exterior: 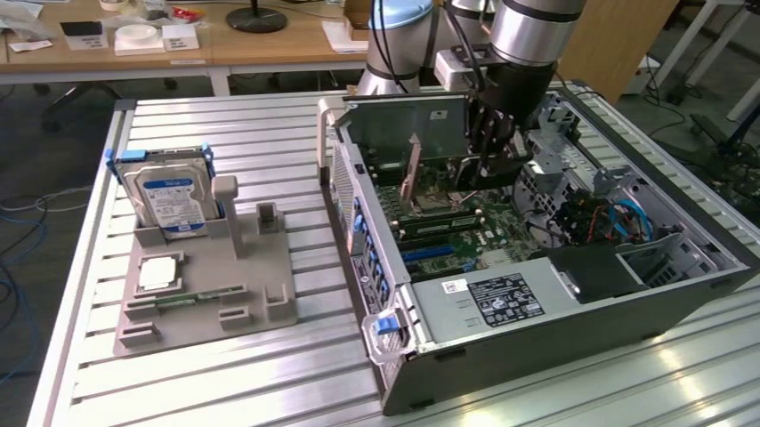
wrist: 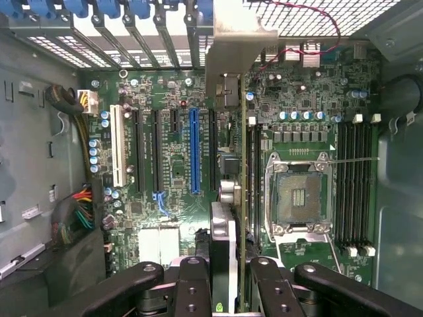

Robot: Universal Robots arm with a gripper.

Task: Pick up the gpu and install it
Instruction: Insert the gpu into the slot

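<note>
The gripper [wrist: 228, 281] is clamped on the gpu [wrist: 228, 86], holding it on edge inside the open computer case [exterior: 665, 302]. The card stands over the motherboard [wrist: 172, 158], at about nine o'clock from the processor socket [wrist: 299, 195]. It may be touching a slot; that is hard to see.

The gpu's [wrist: 242, 165] held end hides between the jaws.
</note>
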